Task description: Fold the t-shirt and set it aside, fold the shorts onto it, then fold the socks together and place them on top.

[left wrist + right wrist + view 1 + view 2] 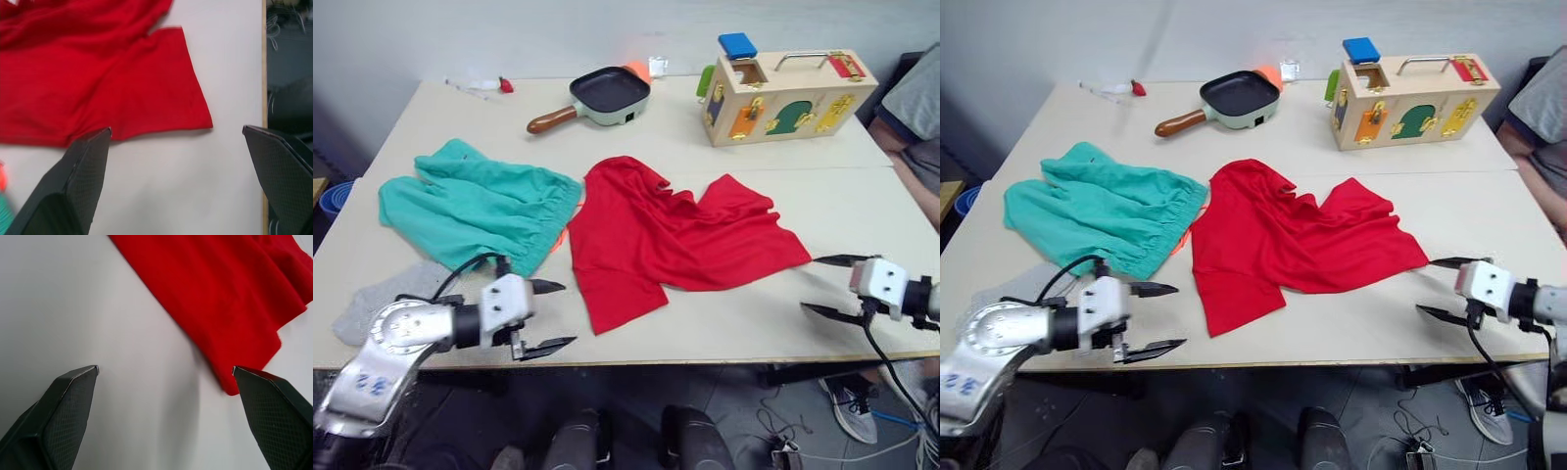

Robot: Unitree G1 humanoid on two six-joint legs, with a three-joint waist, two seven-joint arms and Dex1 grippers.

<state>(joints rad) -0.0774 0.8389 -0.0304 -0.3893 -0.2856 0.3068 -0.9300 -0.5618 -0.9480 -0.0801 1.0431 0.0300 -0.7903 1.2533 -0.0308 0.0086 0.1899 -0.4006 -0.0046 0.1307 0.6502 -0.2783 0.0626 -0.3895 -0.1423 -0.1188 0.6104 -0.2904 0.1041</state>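
The red t-shirt [666,240] lies crumpled and spread out in the middle of the table. To its left, touching it, rest the teal shorts [475,206], with a bit of orange drawstring at their edge. A grey sock [382,294] lies at the near left table edge, partly behind my left arm. My left gripper [548,315] is open just left of the t-shirt's near corner [195,115], above the table's front edge. Open too is my right gripper [827,286], just right of the t-shirt's right corner [234,377].
At the back stand a black frying pan [607,95] with a wooden handle and a wooden latch box [788,96]. Small red and orange items lie at the far edge. A person [915,127] sits at the right side of the table [901,211].
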